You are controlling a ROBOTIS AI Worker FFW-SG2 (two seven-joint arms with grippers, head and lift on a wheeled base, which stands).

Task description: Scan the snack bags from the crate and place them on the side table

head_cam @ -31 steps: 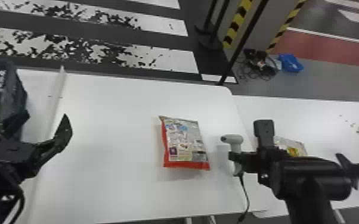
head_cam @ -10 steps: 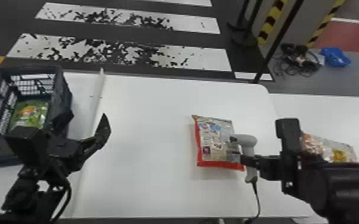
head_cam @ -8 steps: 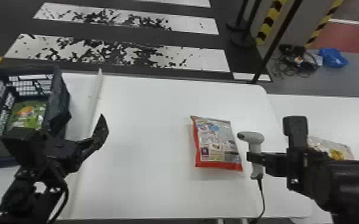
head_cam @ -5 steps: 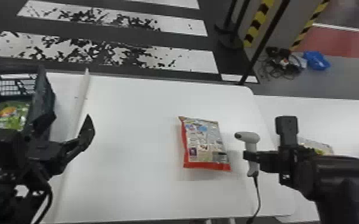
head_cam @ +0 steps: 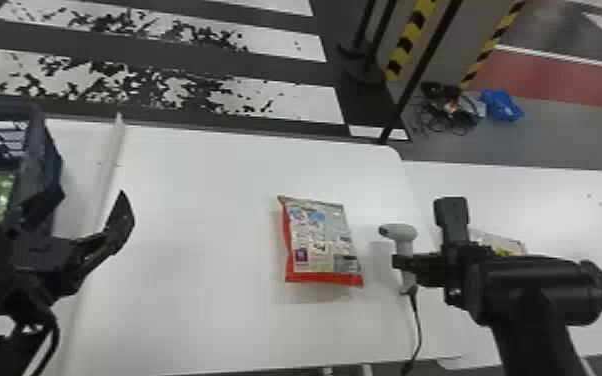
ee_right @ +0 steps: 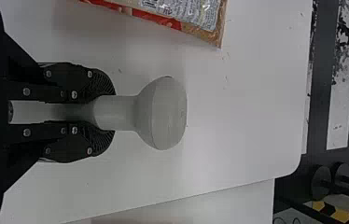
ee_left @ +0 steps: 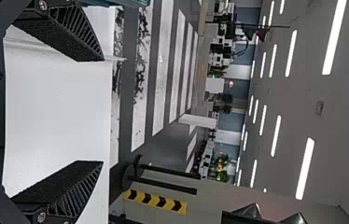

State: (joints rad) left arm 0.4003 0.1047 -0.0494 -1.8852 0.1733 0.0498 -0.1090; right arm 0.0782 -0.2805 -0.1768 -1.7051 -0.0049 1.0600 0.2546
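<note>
Toward the desk's (head_cam: 205, 180) right edge lies a red-edged snack bag (head_cam: 320, 242); near it, the right pincer (head_cam: 407, 262) is closed around the scanner (head_cam: 401, 233). Over the desk's left part, the left pincer (head_cam: 92, 205) gapes wide, empty.

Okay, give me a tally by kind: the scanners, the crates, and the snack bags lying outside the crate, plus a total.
Scanner: 1
Crate: 1
Snack bags outside it: 2, a red-edged bag on the main table and a partly hidden bag on the side table
Total: 4
</note>
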